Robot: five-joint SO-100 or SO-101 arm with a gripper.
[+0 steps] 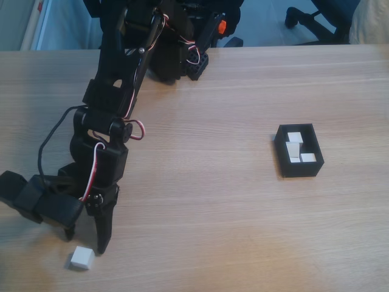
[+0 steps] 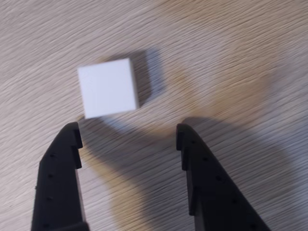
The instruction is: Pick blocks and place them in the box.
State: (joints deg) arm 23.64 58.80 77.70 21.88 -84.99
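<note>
One white block (image 1: 81, 258) lies on the wooden table near the front left edge in the fixed view. My black gripper (image 1: 85, 242) hangs just above and behind it, open, fingers pointing down. In the wrist view the same block (image 2: 107, 88) sits just beyond the two fingertips, slightly left of the gap, and the gripper (image 2: 127, 132) holds nothing. The black box (image 1: 282, 154) stands at the right of the table in the fixed view, with four white blocks (image 1: 296, 147) inside it.
The arm's base (image 1: 182, 55) stands at the back of the table with red and white wires along the links. An office chair's base (image 1: 316, 18) shows beyond the far edge. Bare wood lies between gripper and box.
</note>
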